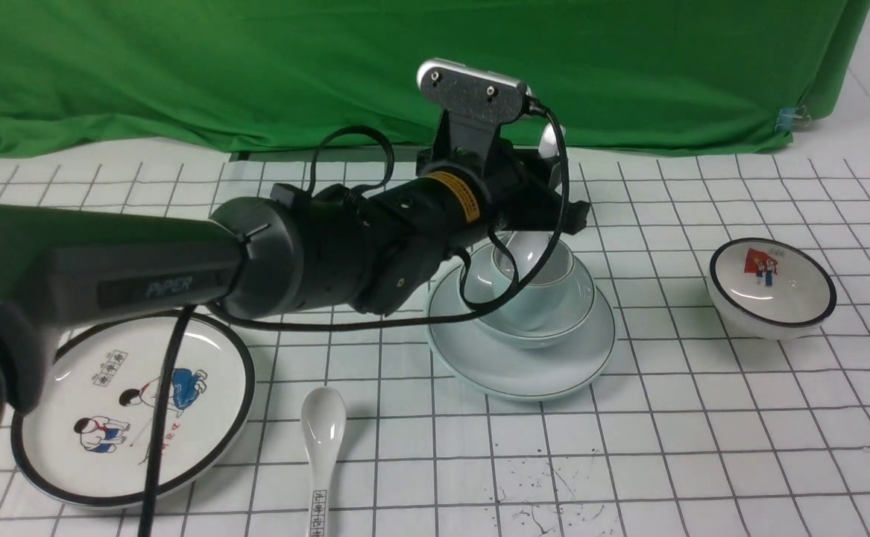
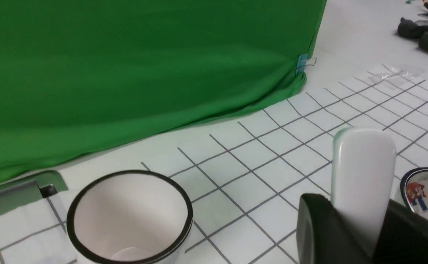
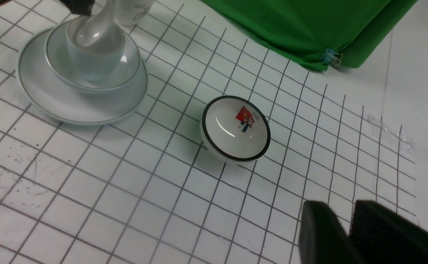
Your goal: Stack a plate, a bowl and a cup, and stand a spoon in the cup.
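Observation:
The pale plate holds the plain bowl, and the pale blue cup stands in the bowl. My left gripper hovers over the stack, shut on the handle of the plain white spoon. The spoon's scoop rests inside the cup, and its handle rises steeply. My right gripper hangs over bare table to the right, its fingers a narrow gap apart with nothing between them. It is outside the front view.
A black-rimmed plate with cartoon children lies front left. Beside it is a spoon with black characters. A flag-picture bowl sits right of the stack. A black-rimmed white cup stands behind the stack, near the green cloth.

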Robot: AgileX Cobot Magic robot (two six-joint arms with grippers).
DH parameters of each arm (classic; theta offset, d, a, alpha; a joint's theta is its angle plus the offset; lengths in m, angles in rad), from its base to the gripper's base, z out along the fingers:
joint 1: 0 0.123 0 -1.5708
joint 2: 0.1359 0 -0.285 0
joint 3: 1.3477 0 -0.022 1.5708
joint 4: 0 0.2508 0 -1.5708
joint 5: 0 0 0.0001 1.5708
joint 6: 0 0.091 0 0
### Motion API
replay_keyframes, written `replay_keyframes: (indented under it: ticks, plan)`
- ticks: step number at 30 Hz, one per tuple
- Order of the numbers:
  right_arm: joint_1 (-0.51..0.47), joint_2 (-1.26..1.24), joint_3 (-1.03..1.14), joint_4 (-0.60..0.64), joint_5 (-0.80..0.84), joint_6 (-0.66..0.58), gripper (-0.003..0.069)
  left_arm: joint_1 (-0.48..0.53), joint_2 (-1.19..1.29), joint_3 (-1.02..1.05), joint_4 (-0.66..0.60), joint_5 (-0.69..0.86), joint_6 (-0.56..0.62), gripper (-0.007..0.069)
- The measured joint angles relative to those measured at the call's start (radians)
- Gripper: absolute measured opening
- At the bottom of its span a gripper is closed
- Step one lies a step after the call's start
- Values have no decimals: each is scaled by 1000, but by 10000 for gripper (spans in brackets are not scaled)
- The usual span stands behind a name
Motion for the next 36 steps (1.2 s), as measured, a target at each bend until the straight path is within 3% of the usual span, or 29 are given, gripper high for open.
replay_keyframes:
  ticks: [6,10,14,15,16,17,20,22,28,31,36]
  plan:
    - [0,0,0,-3,0,4,176,0,6,0,2,37,0,176]
    - [0,0,0,-4,0,6,177,0,-11,0,2,87,0,314]
    - [0,0,0,-4,0,8,179,0,-79,0,2,196,0,375]
    - [0,0,0,-4,0,8,178,0,-106,-6,2,242,0,383]
    - [0,0,0,-4,0,18,180,0,-180,-34,20,401,2,382]
    - [0,0,0,-4,0,21,180,0,-180,-39,20,401,3,381]
    - [0,0,0,-4,0,51,171,0,-326,-134,79,756,46,309]
    - [0,1,0,-4,0,52,155,0,-363,-157,90,839,68,274]
    - [0,39,0,38,-37,52,14,0,-577,-198,110,1215,171,25]
    - [0,60,1,83,-91,50,11,0,-699,-152,110,1290,188,-27]
    - [0,79,8,146,-215,49,11,0,-931,30,110,1276,171,-38]
